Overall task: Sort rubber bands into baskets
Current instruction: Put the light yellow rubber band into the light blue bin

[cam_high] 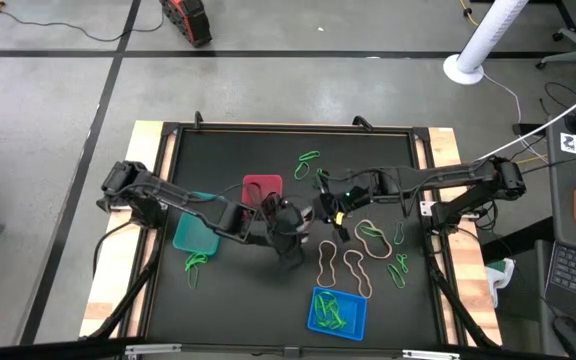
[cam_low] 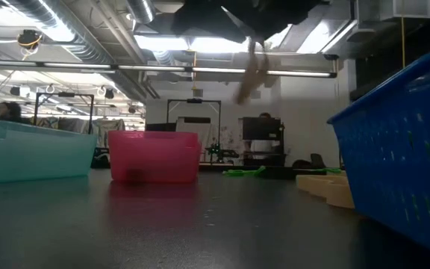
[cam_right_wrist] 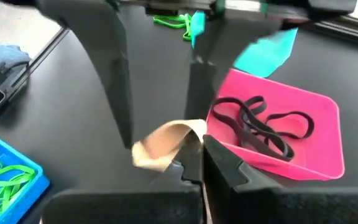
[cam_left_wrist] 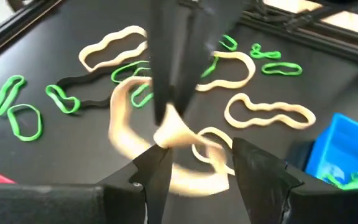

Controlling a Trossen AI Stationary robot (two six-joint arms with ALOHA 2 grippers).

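Bench (cam_high: 268, 150), left to right. Teal basket (cam_high: 194, 234) at the left, green bands (cam_high: 195, 264) just below it on the mat. Left tool (cam_high: 290, 240) at mid-bench, fingers (cam_left_wrist: 154, 180) spread wide with a tan band between them. Red basket (cam_high: 262, 188) beside it holds black bands (cam_right_wrist: 263, 127). Right tool (cam_high: 330, 212) meets the left one at centre, fingers (cam_right_wrist: 191, 168) pressed shut on the same tan band (cam_right_wrist: 163, 144), which hangs clear of the bench between the two tools. Further tan bands (cam_high: 353, 265) and green bands (cam_high: 400, 268) lie loose to the right. Blue basket (cam_high: 337, 311) at the near edge holds green bands (cam_high: 332, 314).
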